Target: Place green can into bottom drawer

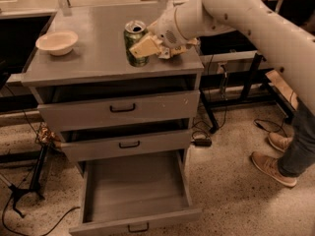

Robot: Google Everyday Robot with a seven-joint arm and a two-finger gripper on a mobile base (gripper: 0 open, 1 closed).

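Camera view: the robot's hand (143, 47) has its fingers closed around the side of the can (134, 35), which is upright near the front edge of the tabletop (93, 18). The bottom drawer (135, 193) stands open directly below. The can should probably clear the edge, stay upright, and go well down inside the drawer before release. Count: one can, one bowl (56, 42), three drawers, one hand.

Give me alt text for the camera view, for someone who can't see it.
A white robot arm's gripper is closed on the green can near the front edge of a grey cabinet top. Below, the bottom drawer is pulled open with nothing visible inside, and a pale bowl sits on the top's left side.
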